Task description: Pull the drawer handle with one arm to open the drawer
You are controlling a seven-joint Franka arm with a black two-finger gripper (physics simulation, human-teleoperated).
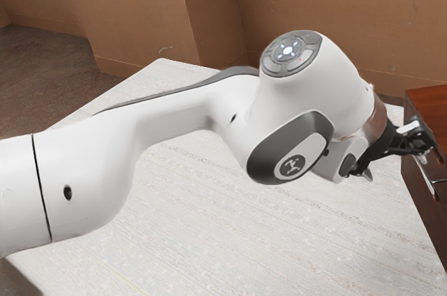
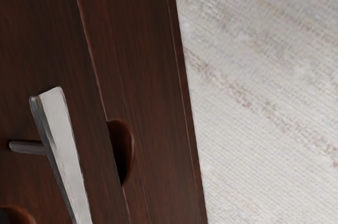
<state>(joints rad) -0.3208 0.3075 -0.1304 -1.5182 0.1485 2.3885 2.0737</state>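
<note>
reaching the dark wood drawer [image 1: 420,188] at the exterior view's right, claw [image 1: 421,142] state cannot be told; wrist view adds metal handle [image 2: 60,155], pale worktop [image 2: 264,102] alongside.

Soft, even light; faint shadows

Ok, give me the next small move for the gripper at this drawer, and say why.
Probably shift the gripper sideways to centre on the metal handle; pulling looks premature. The exterior view puts the gripper right at the dark wooden drawer cabinet, yet in the wrist view the handle, standing off the drawer front on a post, sits off to one side of the gripper.
</note>
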